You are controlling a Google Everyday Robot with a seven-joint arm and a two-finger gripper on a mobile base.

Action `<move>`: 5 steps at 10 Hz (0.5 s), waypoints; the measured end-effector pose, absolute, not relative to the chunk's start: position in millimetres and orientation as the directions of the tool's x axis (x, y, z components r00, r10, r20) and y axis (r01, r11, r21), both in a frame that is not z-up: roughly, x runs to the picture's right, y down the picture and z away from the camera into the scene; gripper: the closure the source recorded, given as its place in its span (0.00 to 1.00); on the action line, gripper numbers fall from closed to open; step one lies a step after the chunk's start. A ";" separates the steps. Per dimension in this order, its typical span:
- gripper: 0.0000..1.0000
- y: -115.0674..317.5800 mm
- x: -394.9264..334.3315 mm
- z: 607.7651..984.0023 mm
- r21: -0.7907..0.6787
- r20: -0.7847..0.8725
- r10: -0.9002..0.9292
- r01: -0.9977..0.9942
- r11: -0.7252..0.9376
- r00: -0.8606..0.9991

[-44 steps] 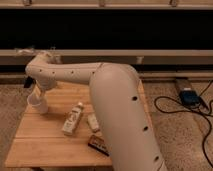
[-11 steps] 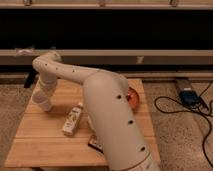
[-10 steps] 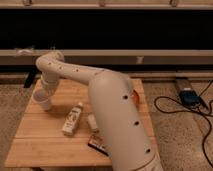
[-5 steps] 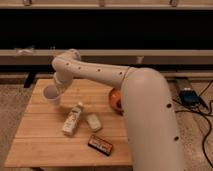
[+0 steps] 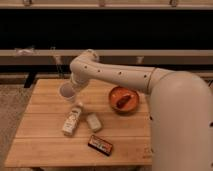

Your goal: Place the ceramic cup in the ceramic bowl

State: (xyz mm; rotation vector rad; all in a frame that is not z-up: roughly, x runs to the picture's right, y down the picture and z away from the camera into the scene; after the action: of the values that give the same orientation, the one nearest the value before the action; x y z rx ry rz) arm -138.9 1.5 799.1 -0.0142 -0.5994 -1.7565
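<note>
Camera view: gripper (image 5: 73, 88) holds tapered cup (image 5: 65, 92) near round bowl (image 5: 112, 97).

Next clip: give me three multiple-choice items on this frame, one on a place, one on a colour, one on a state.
1. Where is the ceramic cup? A on the floor; B at the end effector, left of the ceramic bowl; C on a shelf.
2. What colour is the ceramic bowl? A white; B blue; C orange-brown.
3. How is the white bottle? A lying on its side; B standing upright; C in the bowl.
Key: B, the cup is at the arm's tip over the wooden table; C, its glaze is orange-brown; A, it lies flat on the wood.
</note>
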 end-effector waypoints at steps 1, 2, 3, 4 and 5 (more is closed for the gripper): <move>1.00 -0.1 -125.4 799.9 0.365 0.322 -0.910 0.921 -0.136 -0.262; 1.00 -1.2 -114.9 800.6 0.350 0.323 -0.914 0.928 -0.125 -0.245; 1.00 -1.3 -98.1 800.1 0.329 0.326 -0.921 0.939 -0.103 -0.215; 1.00 -1.1 -78.0 799.8 0.305 0.327 -0.927 0.949 -0.077 -0.181; 1.00 -0.7 -64.6 799.9 0.289 0.329 -0.931 0.955 -0.060 -0.158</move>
State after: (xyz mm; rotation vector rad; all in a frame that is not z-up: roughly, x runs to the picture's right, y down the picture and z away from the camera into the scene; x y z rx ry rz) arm -64.6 -0.7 799.9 -0.0624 -0.5076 -1.6541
